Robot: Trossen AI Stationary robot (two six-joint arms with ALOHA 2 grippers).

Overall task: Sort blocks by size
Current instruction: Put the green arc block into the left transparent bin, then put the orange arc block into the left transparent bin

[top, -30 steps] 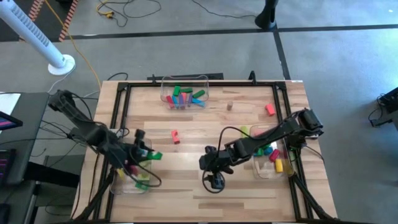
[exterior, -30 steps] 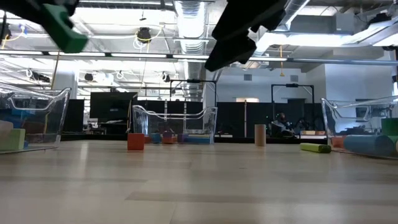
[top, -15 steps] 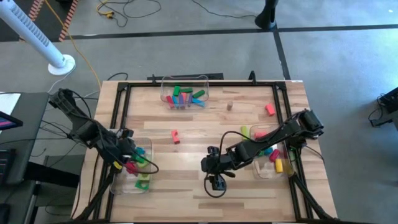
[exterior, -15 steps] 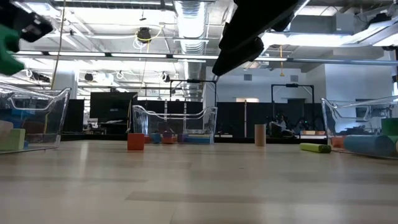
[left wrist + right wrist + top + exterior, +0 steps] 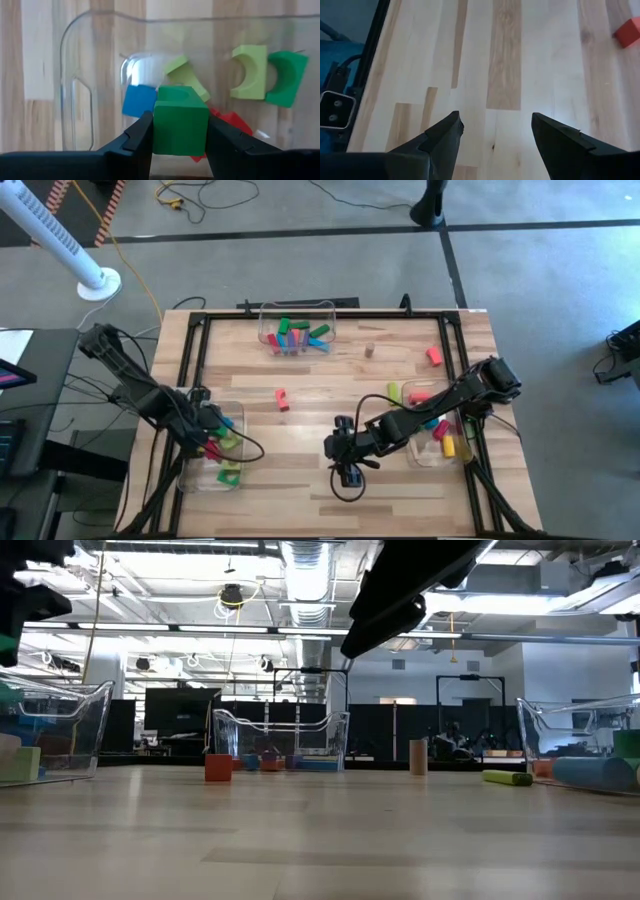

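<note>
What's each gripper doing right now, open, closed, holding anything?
Left gripper: closed on a green block, above the clear bin on the table's left.
Right gripper: open, empty, over bare tabletop.

i count three clear bins [image 5: 297,332]; four loose blocks [image 5: 281,399] on the bare table ahead of my right gripper [image 5: 343,473]; one green block [image 5: 180,120] between my left gripper's [image 5: 180,137] fingers.
</note>
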